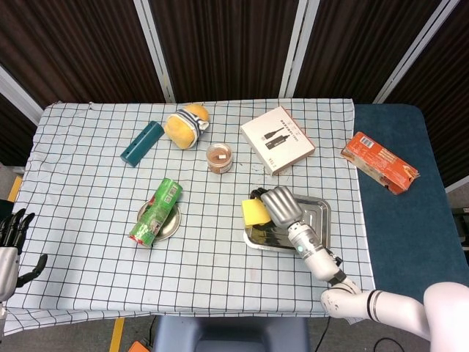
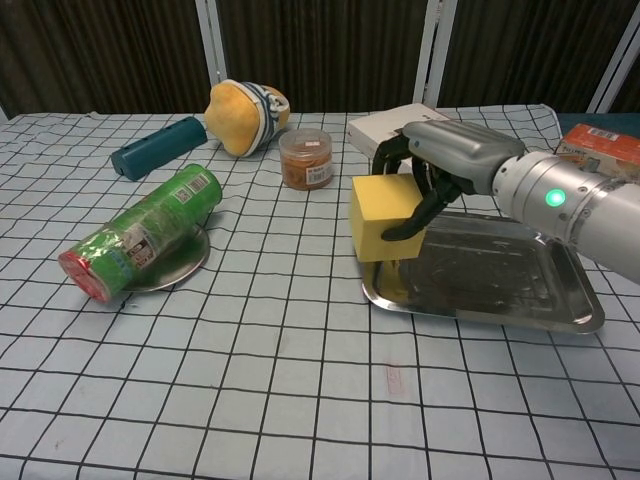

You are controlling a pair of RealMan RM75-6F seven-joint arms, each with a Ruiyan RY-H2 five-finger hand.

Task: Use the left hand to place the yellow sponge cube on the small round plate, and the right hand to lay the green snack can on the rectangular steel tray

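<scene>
Now rt hand (image 2: 440, 165) gripping spongy yellow cube (image 2: 384, 217), shiny rect. tray (image 2: 520, 300)

A white cloth with a black grid (image 1: 88, 220) covers the surface. Near its far edge a teal cylindrical case (image 1: 142, 143) lies on its side, tilted. Right of it rests a yellow plush toy with a striped band (image 1: 186, 125). An upright clear jar with brown contents (image 1: 219, 158) stands just in front of the toy, slightly right. A white box printed with a cable picture (image 1: 278, 139) lies flat further right. Beyond the cloth's right edge, an orange packet (image 1: 379, 162) lies on a dark blue surface (image 1: 399, 220). Dark curtains with pale metal posts (image 1: 220, 44) form the backdrop.
</scene>
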